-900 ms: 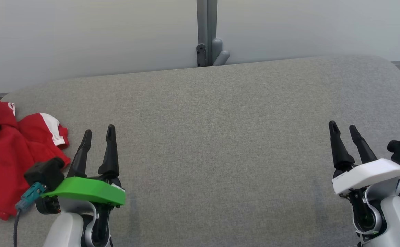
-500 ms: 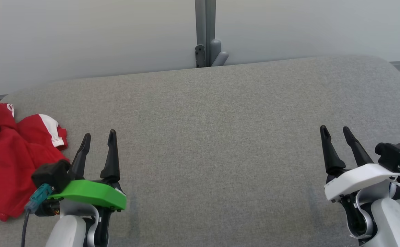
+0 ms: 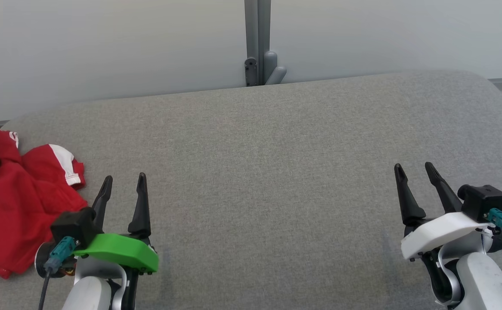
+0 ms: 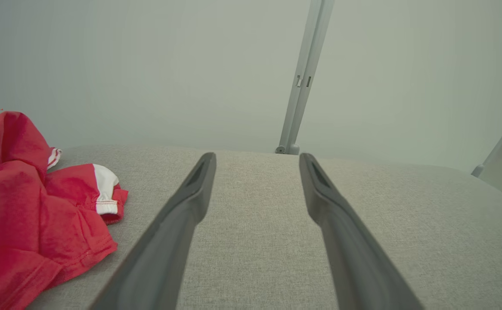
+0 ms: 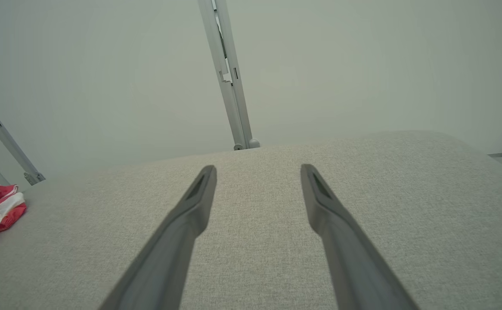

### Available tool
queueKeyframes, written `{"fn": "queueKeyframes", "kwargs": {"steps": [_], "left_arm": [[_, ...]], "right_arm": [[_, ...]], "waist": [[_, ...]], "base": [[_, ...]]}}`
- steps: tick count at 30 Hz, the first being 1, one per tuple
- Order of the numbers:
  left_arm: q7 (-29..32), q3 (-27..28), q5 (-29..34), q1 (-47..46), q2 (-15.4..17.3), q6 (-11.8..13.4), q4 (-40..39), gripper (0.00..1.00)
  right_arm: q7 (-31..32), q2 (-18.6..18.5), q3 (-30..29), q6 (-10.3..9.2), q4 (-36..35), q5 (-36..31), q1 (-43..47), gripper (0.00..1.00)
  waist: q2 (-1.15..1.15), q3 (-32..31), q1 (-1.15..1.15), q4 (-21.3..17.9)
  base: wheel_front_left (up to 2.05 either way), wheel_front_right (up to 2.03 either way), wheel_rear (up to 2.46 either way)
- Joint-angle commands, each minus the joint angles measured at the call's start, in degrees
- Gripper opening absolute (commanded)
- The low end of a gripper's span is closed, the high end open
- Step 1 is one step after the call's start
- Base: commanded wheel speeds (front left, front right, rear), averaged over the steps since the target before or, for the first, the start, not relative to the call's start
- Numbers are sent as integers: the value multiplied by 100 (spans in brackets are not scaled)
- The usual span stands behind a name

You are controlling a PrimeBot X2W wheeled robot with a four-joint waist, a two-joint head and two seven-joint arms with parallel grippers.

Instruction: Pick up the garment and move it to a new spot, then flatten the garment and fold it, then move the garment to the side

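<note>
Grey tabletop (image 3: 277, 172): red shirt (image 3: 5, 206) lies lower-left, beside left gripper (image 3: 124, 177), far from right gripper (image 3: 414, 165); all fingers (image 3: 140, 202) apart.

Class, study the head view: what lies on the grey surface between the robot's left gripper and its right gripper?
Nothing. Between the left gripper and the right gripper the grey surface is bare, as the head view shows.

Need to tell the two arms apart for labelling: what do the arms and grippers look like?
Both are pale grey arms with two long, tapered black fingers. The left gripper has a green cover, the right gripper a white cover. Each carries a black camera block with a teal-plugged cable.
</note>
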Motion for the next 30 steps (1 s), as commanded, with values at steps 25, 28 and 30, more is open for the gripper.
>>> {"fn": "queueKeyframes", "kwargs": {"steps": [25, 28, 30], "left_arm": [[93, -26, 747, 168, 49, 128, 126, 100], [90, -23, 835, 183, 44, 142, 137, 100], [98, -25, 875, 195, 27, 162, 138, 100]], "right_arm": [[-477, 145, 71, 2, 237, -717, 133, 100], [-536, 158, 75, 1, 256, -706, 149, 100], [-570, 150, 82, 1, 268, -742, 163, 100]], "waist": [[0, -27, 0, -25], [0, -22, 0, -31], [0, -23, 0, -30]], "base": [[0, 0, 0], [0, 0, 0], [0, 0, 0]]}}
